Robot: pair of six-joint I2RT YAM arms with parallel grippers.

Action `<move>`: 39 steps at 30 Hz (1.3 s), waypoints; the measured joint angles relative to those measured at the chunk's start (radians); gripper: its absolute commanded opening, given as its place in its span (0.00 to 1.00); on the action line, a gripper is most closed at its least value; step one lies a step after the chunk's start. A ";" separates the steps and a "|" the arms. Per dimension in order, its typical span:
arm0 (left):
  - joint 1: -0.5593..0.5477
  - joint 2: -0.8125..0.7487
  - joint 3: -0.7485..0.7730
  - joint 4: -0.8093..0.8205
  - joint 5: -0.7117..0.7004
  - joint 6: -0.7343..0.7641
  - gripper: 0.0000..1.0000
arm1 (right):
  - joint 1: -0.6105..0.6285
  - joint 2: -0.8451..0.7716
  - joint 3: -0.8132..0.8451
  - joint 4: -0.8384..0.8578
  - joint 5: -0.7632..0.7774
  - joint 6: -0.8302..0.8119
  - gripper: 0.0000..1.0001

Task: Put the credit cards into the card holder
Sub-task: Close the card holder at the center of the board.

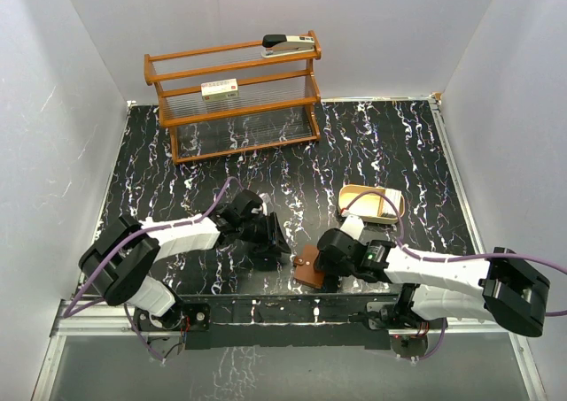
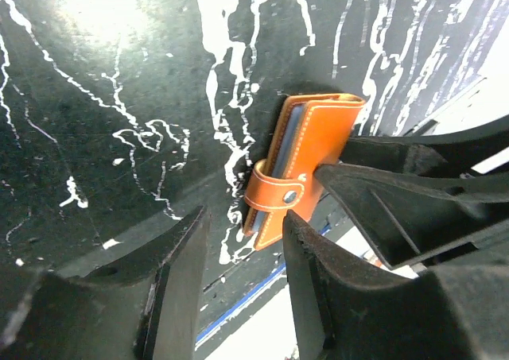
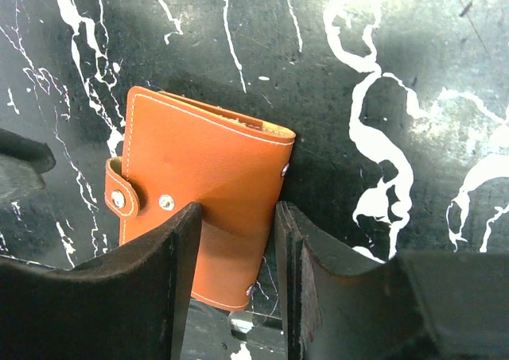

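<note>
The card holder (image 1: 308,266) is a brown leather wallet lying folded shut near the table's front edge, its snap tab (image 2: 280,193) wrapped round the open side. Pale blue-grey edges of the credit cards (image 2: 295,137) show between its covers. My left gripper (image 2: 242,222) stands open just short of the card holder (image 2: 322,141), with nothing between its fingers. My right gripper (image 3: 237,213) is open low over the card holder (image 3: 207,161). One of its fingers (image 3: 179,241) is above the leather and the other is beside the right edge. In the left wrist view a right fingertip (image 2: 330,176) touches the cover.
A shallow tan tray (image 1: 372,202) sits behind the right arm. A wooden rack (image 1: 235,91) stands at the back, with a stapler (image 1: 288,44) on top and a white box with a red label (image 1: 220,88) on a shelf. White walls enclose the table.
</note>
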State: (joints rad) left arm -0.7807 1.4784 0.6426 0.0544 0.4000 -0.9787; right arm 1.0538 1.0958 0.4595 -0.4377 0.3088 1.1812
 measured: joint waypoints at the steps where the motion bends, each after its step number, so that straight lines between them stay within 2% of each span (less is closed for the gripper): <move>1: 0.004 0.008 0.000 -0.001 0.002 0.003 0.40 | 0.000 0.008 0.005 0.001 0.000 -0.010 0.36; 13: 0.019 0.104 0.001 0.064 0.062 0.012 0.39 | 0.000 0.175 0.124 0.035 0.000 -0.166 0.30; 17: 0.027 0.129 0.040 0.043 0.061 0.045 0.33 | 0.000 0.191 0.135 0.051 -0.002 -0.230 0.31; 22: 0.032 0.141 0.074 0.015 0.024 0.075 0.30 | 0.000 0.178 0.132 0.062 -0.008 -0.288 0.32; 28: 0.047 0.130 0.094 -0.032 -0.008 0.094 0.35 | -0.001 0.174 0.129 0.070 -0.016 -0.370 0.32; 31: 0.058 0.130 0.124 -0.045 -0.016 0.108 0.35 | -0.001 0.174 0.131 0.069 -0.017 -0.393 0.36; 34: 0.064 0.134 0.144 -0.045 -0.019 0.122 0.35 | -0.002 0.174 0.148 0.025 -0.013 -0.398 0.42; 39: 0.065 0.179 0.156 -0.042 -0.010 0.137 0.35 | -0.002 0.173 0.206 -0.106 -0.011 -0.381 0.43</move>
State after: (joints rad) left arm -0.7155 1.6569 0.7986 0.0128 0.3904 -0.8421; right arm 1.0519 1.2690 0.6651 -0.5434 0.2981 0.7998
